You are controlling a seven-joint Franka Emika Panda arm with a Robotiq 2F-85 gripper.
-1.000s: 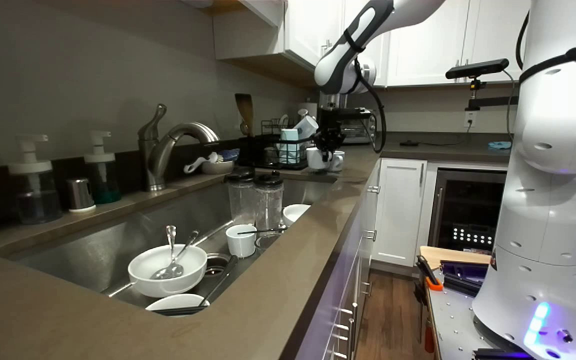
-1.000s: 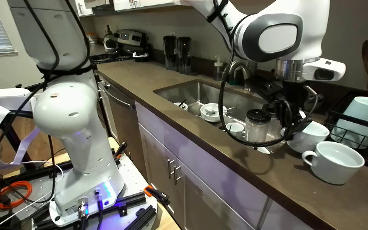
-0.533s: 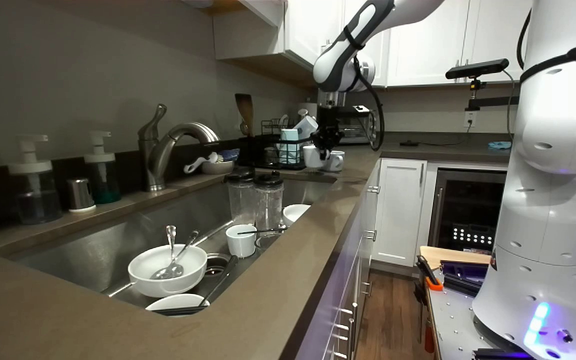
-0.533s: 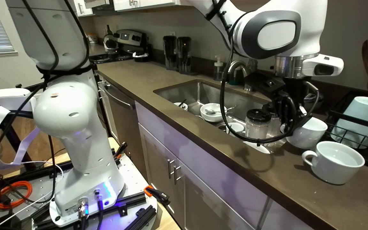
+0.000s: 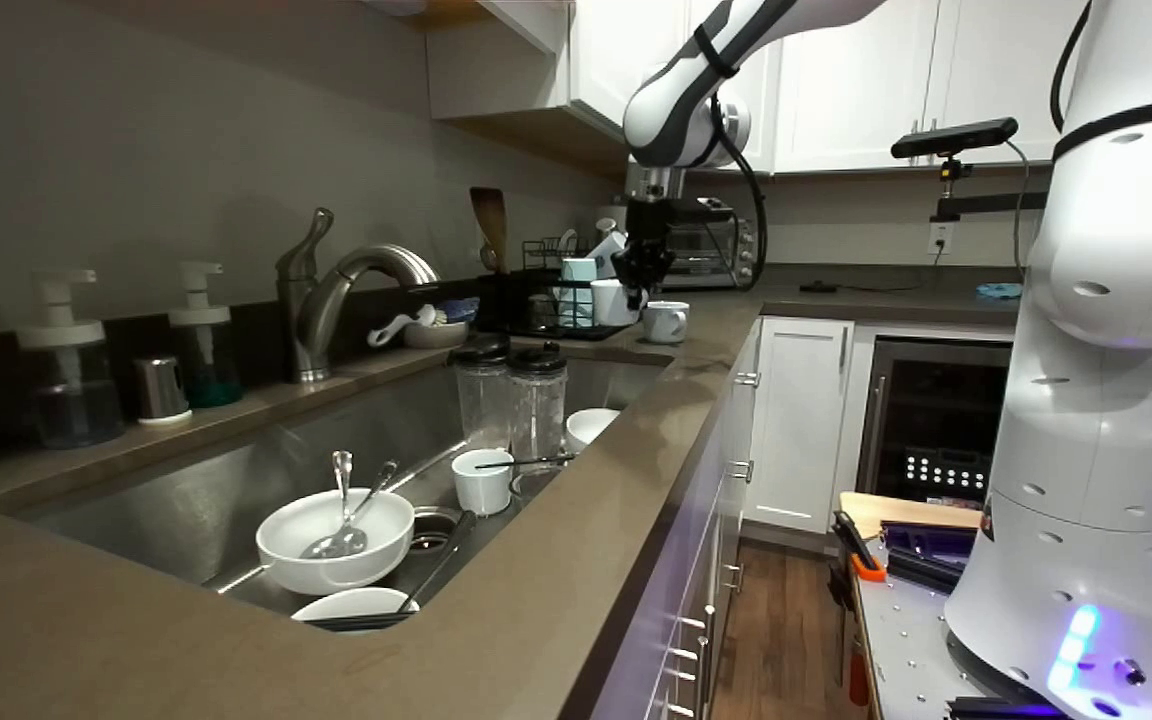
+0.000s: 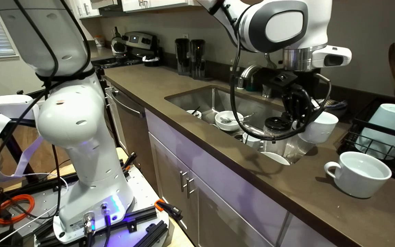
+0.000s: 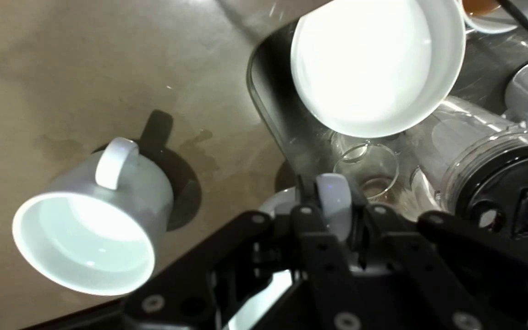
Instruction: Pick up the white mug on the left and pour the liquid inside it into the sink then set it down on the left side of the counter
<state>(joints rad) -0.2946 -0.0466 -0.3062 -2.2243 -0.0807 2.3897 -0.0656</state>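
Note:
My gripper (image 7: pixel 335 211) is shut on the handle of a white mug (image 6: pixel 321 128). In the wrist view the mug's handle (image 7: pixel 336 197) shows between the fingertips, and most of its body is hidden by the gripper. The mug hangs a little above the counter by the sink's end, slightly tilted; its contents cannot be seen. It also shows in an exterior view (image 5: pixel 612 303) in front of the dish rack. A second white mug (image 6: pixel 360 176) with clear liquid stands upright on the counter (image 6: pixel 307 181), apart from the gripper. The sink (image 6: pixel 223 99) lies beside the held mug.
The sink holds white bowls (image 5: pixel 336 540), a white cup (image 5: pixel 483 485) and tall clear containers with black lids (image 5: pixel 538 400). A metal faucet (image 5: pixel 321 310) rises behind it. A black dish rack (image 6: pixel 375 140) with a pale blue cup (image 6: pixel 386 127) stands beside the mugs.
The gripper has lifted the held mug off the counter and carried it up, away from the second mug and towards the sink and back wall. The second mug has not moved.

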